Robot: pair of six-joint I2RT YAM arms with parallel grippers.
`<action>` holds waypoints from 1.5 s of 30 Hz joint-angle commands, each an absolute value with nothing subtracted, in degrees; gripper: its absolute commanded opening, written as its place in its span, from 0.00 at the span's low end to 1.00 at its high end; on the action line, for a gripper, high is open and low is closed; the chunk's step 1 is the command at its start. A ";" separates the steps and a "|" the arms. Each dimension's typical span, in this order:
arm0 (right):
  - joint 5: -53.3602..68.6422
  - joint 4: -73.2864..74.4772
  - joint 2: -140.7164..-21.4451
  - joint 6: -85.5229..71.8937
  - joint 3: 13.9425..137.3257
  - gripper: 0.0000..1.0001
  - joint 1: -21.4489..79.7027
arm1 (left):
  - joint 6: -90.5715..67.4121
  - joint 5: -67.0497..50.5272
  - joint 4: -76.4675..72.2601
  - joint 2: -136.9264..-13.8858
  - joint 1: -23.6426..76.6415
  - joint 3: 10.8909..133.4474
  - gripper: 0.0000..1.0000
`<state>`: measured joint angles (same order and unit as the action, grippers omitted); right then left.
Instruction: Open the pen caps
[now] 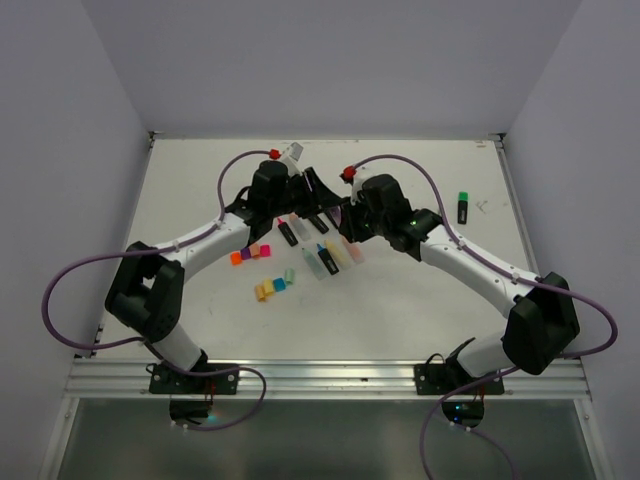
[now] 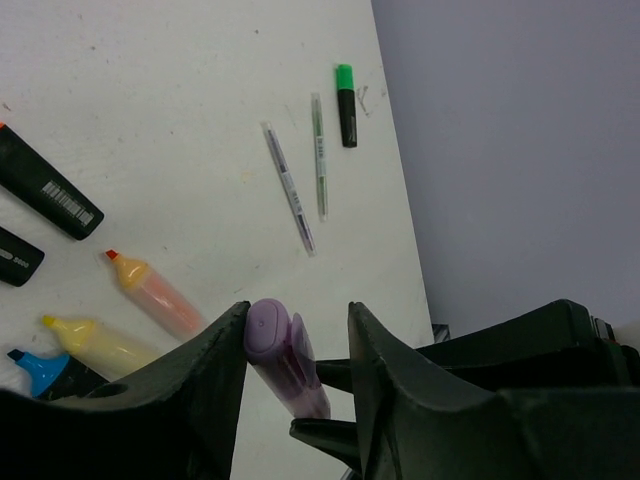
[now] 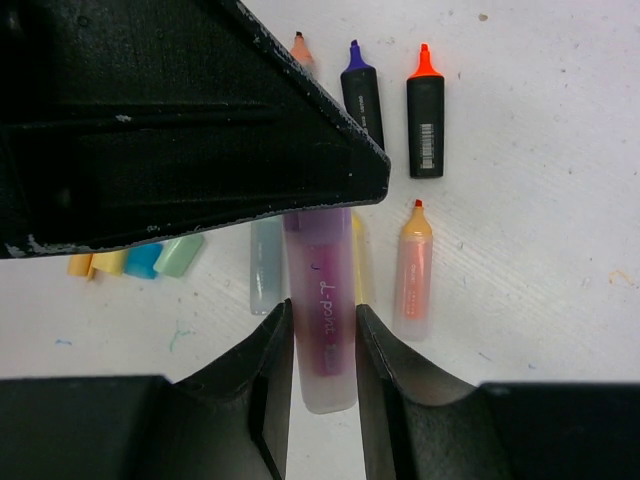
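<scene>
The two arms meet over the middle of the table [image 1: 420, 310], both at one lilac highlighter [image 3: 320, 300] that is lifted off the surface. The right gripper [image 3: 322, 310] is clamped on its barrel, a finger pressed against each side. The left gripper [image 2: 297, 318] sits around the other end, where the lilac cap [image 2: 266, 332] is. Its jaws stand apart, with one finger against the cap and a strip of table showing between the cap and the other finger. The cap seems to be still on the barrel, though the joint is hidden. Eight loose caps [image 1: 262, 270] lie on the table below the left gripper in the top view: pink, orange and purple in one cluster, yellow, blue and green in another just beside it. Uncapped highlighters [image 3: 425, 115] lie in two rows under the grippers. Well apart, near the right edge, a black highlighter wears a green cap [image 2: 345, 76], with two thin pens [image 2: 290, 188] beside it.
</scene>
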<state>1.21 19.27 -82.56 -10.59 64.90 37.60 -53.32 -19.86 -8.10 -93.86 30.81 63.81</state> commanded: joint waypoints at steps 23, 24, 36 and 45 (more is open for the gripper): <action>2.37 12.22 -81.82 -13.10 64.69 0.42 37.97 | -57.30 -23.63 -16.34 -91.93 31.64 60.65 0.00; 2.63 11.69 -81.91 -13.01 64.60 0.43 37.88 | -57.91 -24.34 -17.57 -92.02 31.55 60.47 0.00; 4.83 11.07 -82.71 -12.92 64.16 0.38 37.97 | -59.41 -24.43 -18.02 -88.95 29.53 60.38 0.00; 4.40 12.30 -83.67 -13.53 65.12 0.00 37.97 | -59.33 -24.00 -18.46 -89.39 28.92 60.91 0.00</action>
<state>4.16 13.13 -82.61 -13.04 64.20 37.60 -59.22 -23.62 -15.62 -91.09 29.32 59.90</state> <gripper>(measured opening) 0.200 0.270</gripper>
